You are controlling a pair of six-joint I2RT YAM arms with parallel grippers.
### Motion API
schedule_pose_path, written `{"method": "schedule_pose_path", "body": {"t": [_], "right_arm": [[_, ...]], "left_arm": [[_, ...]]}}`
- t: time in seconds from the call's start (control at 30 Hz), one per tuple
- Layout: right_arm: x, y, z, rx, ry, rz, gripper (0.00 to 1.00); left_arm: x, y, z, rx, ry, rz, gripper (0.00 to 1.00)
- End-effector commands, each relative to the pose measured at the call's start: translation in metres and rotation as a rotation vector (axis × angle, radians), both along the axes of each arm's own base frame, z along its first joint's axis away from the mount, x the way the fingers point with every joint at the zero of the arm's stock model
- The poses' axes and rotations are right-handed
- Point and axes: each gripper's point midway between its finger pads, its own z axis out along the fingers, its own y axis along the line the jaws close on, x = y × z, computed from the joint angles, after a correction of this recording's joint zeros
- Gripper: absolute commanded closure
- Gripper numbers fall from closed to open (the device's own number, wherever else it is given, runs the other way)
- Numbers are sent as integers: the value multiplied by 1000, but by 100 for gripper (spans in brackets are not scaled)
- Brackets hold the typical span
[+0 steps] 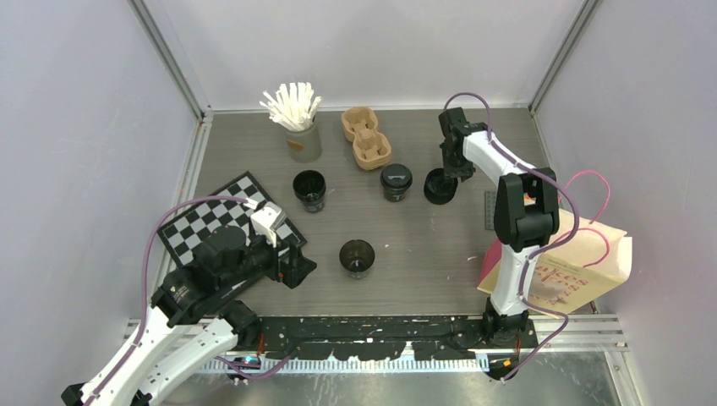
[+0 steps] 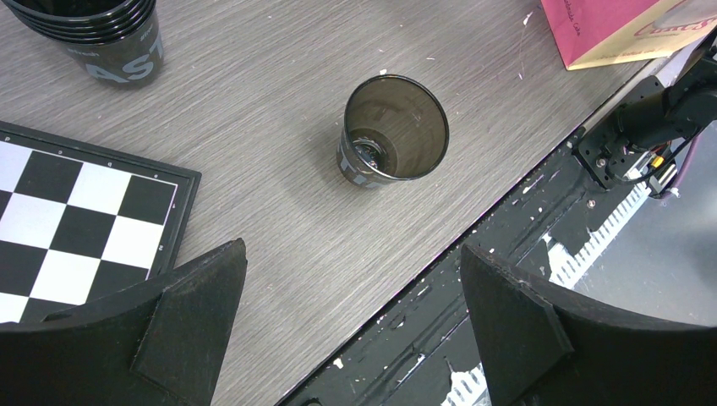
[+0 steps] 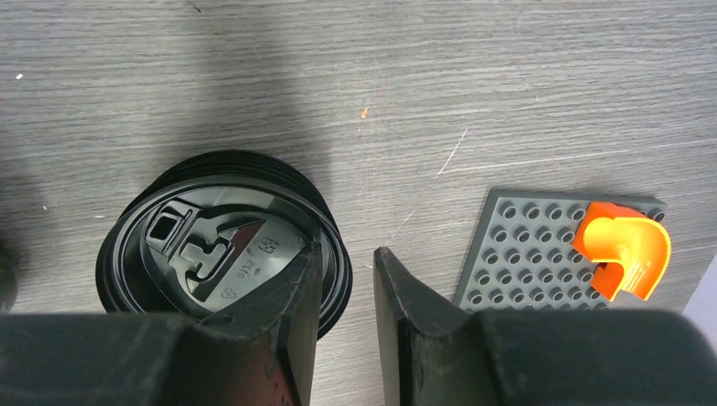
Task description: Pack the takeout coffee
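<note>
Right gripper [image 3: 347, 249] is straddling the rim of the lid stack [image 3: 203, 245], jaws narrow (its wrist view shows this). Left gripper [image 2: 351, 249] is gaping wide; cup stack [image 2: 110, 51] is reading "AST".

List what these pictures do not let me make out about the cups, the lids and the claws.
- Right wrist view: whether the right claw pinches the lids. Its own fingers cover the stack's rim.
- Right wrist view: how many lids are stacked. Seen from above, the layers merge.
- Left wrist view: the cup stack is cut off by the top edge, so its lettering is incomplete.
- Top view: the bag print is partly behind the right arm.
</note>
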Motion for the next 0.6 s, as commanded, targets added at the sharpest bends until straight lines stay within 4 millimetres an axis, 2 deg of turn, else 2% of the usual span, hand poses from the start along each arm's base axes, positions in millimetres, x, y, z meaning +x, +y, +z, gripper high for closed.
{"method": "schedule_pose_path", "body": {"t": [0.0, 0.23, 0.57], "right_arm": [[13, 1, 9, 7, -41, 2, 67], [13, -1, 6, -7, -35, -6, 83], [12, -6, 27, -28, -74, -23, 99]], "left_arm": [[2, -4, 5, -10, -33, -23, 0], [2, -4, 5, -11, -34, -23, 0], [2, -4, 5, -8, -30, -23, 0]]}}
